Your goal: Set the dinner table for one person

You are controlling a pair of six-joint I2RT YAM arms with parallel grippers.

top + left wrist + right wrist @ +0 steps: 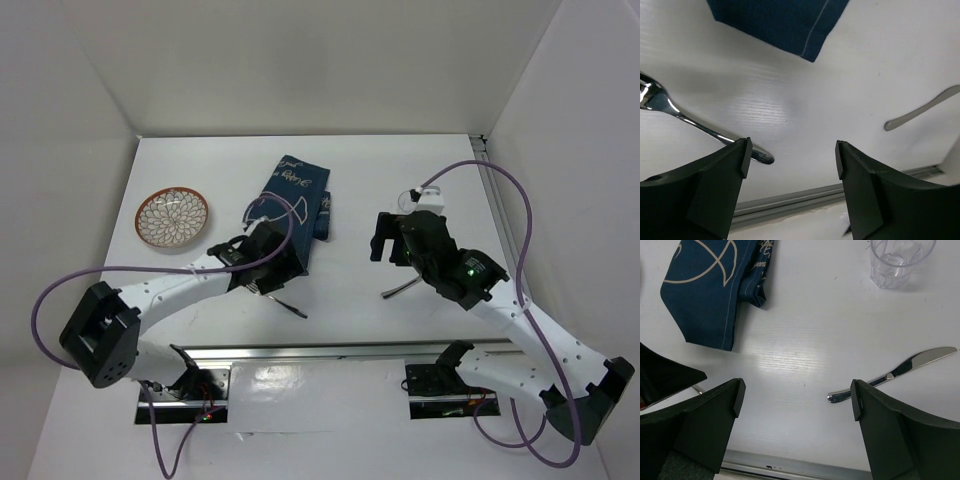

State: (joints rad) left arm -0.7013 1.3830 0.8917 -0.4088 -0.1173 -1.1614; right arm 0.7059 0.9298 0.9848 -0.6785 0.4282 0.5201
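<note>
The white dinner table (400, 170) carries a folded navy placemat (292, 200) with white drawings and a patterned plate (172, 216) at the left. My left gripper (262, 272) hangs open and empty at the placemat's near end, over bare table (790, 110). A silver utensil (690, 122) lies by its left finger; its head is cut off by the frame. My right gripper (392, 245) is open and empty above the table. A knife (895, 372) lies by its right finger, and a clear glass (897, 260) stands beyond it.
The placemat's corner shows in the left wrist view (780, 25) and the right wrist view (715, 285). The knife's handle also shows in the left wrist view (920, 110). A metal rail (320, 352) runs along the near edge. White walls enclose the table.
</note>
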